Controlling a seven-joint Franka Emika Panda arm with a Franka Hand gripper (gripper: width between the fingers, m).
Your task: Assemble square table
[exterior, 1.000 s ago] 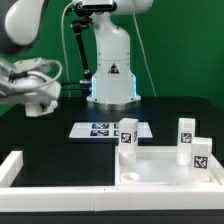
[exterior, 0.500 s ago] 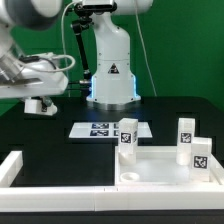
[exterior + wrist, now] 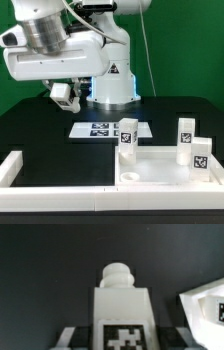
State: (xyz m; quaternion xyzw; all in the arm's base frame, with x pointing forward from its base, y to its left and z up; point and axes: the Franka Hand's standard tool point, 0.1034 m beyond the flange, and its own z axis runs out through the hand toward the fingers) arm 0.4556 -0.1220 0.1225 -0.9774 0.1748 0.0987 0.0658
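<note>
The white square tabletop (image 3: 160, 168) lies at the front on the exterior view's right. Three white tagged legs stand on it: one (image 3: 127, 133) at its far left corner, two (image 3: 185, 130) (image 3: 200, 155) on the right side. My gripper (image 3: 65, 98) hangs above the dark table on the exterior view's left, behind the tabletop. It is shut on another white leg (image 3: 121, 297). In the wrist view that leg's tag sits between the grey fingers (image 3: 68, 336), and its rounded peg end points away from the gripper (image 3: 122, 341).
The marker board (image 3: 98, 129) lies flat just behind the tabletop. Low white border bars run along the front (image 3: 60, 198) and at the left (image 3: 12, 168). The arm's white base (image 3: 112, 75) stands at the back. A white tagged edge (image 3: 205, 300) shows beside the held leg.
The arm has swung from the exterior view's far left toward the middle, carrying the leg. The jaws kept the same grip. The tabletop and standing legs have not moved.
</note>
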